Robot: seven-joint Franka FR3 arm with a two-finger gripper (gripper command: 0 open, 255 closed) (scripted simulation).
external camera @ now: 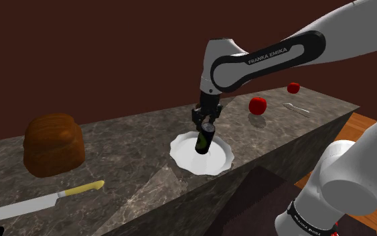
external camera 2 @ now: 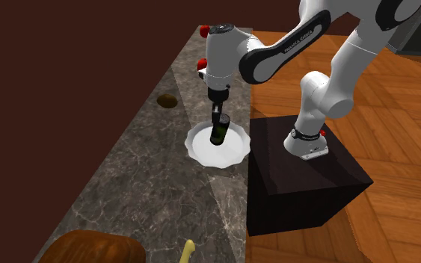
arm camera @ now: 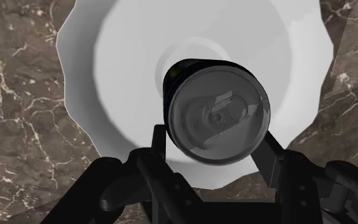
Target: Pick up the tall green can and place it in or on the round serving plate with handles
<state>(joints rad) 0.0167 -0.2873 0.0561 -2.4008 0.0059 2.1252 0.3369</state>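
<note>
**Shoulder view:** At centre frame, my pincer (external camera: 204, 123) grips the dark green can (external camera: 203, 141) by its upper end. It holds the can slightly tilted over the middle of the white plate (external camera: 224, 159). Whether the can's base touches the plate, I cannot tell. The plate lies on the marbled bench (external camera: 133, 178), near the bench's front edge. A brown loaf (external camera: 53, 144) sits at left, with a yellow-handled knife (external camera: 46, 200) at lower left. At upper right are a red apple (external camera: 258, 105), a farther apple (external camera: 293, 87) and a spoon (external camera: 296, 108).

**Second exterior view:** At upper centre, my pincer (external camera 2: 217, 119) points down from the white arm (external camera 2: 276, 56), clamped on the can (external camera 2: 220, 132) over the scalloped plate (external camera 2: 197, 148). The bench (external camera 2: 141, 179) runs from lower left to the top of the frame. My black stand (external camera 2: 306, 187) sits at right on a wood floor (external camera 2: 403, 112).

**Wrist view:** Both black fingers (arm camera: 160, 143) press the sides of the can (arm camera: 219, 121), whose grey pull-tab lid faces the camera. The plate (arm camera: 107, 63) spreads out behind the can, with the veined bench (arm camera: 18, 95) around it.
</note>
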